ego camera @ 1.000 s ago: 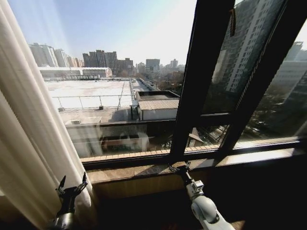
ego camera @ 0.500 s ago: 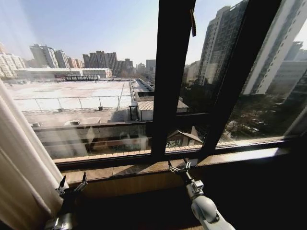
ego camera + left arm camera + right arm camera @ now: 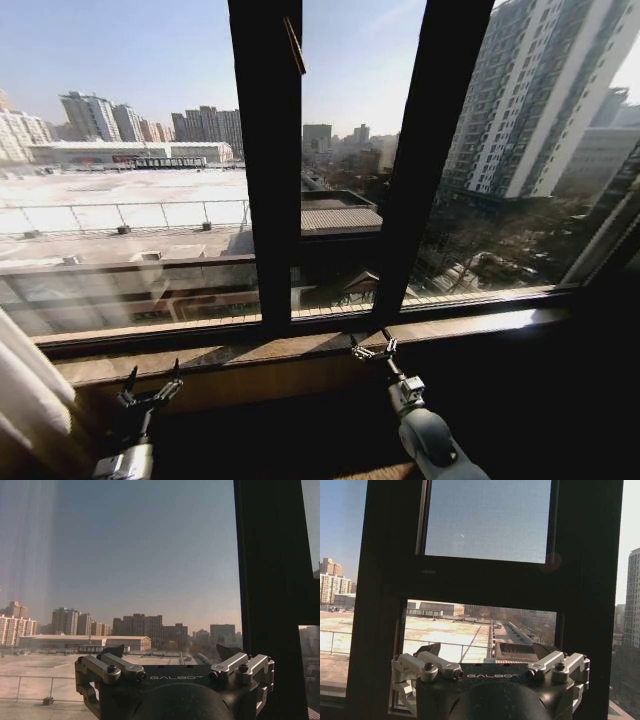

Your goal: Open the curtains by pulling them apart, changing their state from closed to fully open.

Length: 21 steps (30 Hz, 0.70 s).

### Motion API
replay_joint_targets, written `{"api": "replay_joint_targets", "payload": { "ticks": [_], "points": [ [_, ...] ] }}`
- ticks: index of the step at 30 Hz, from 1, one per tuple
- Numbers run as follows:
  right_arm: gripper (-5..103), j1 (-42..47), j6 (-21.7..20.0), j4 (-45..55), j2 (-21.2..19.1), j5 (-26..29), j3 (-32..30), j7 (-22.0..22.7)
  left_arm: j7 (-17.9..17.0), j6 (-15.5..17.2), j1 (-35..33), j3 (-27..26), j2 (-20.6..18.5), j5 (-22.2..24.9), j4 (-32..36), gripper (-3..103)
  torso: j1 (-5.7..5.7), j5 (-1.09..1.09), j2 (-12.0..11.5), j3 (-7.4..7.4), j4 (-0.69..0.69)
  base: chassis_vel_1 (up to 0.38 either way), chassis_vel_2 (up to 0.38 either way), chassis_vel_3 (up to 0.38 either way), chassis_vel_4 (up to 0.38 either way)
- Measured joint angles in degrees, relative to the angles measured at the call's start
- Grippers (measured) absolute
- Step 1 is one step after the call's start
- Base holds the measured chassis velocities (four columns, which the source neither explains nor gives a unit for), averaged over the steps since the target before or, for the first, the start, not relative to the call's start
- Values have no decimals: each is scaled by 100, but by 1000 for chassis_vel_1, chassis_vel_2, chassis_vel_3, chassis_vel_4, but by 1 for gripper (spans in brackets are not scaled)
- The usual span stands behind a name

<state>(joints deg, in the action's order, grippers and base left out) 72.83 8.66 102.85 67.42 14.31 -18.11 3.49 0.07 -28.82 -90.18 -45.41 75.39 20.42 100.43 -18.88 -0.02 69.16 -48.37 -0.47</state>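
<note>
Light: strong daylight through the window glass (image 3: 130,150), sky overexposed at 1 o'clock | Contrast: window frame (image 3: 265,160) and sill area below rendered near-black, backlit | Glare: pale vertical streaks at 10 o'clock in left wrist view | Distortion: frame bars bowed and tilted toward edges in head view | Focus: distant buildings slightly soft

The brand name "GALBOT" is showing in pale capital letters on the dark housing of the left gripper (image 3: 172,655) and again on the dark housing of the right gripper (image 3: 487,652), with no other writing being readable anywhere.
</note>
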Motion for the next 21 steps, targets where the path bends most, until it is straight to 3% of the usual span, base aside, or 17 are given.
{"api": "replay_joint_targets", "payload": {
  "ticks": [21],
  "points": [
    [100, 0, 0, 0, 0, 0, 0, 0, 0, 0, 0, 0, 0, 0, 0, 100, 0, 1, 0, 0, 0, -351, -352, 357, 350]
  ]
}}
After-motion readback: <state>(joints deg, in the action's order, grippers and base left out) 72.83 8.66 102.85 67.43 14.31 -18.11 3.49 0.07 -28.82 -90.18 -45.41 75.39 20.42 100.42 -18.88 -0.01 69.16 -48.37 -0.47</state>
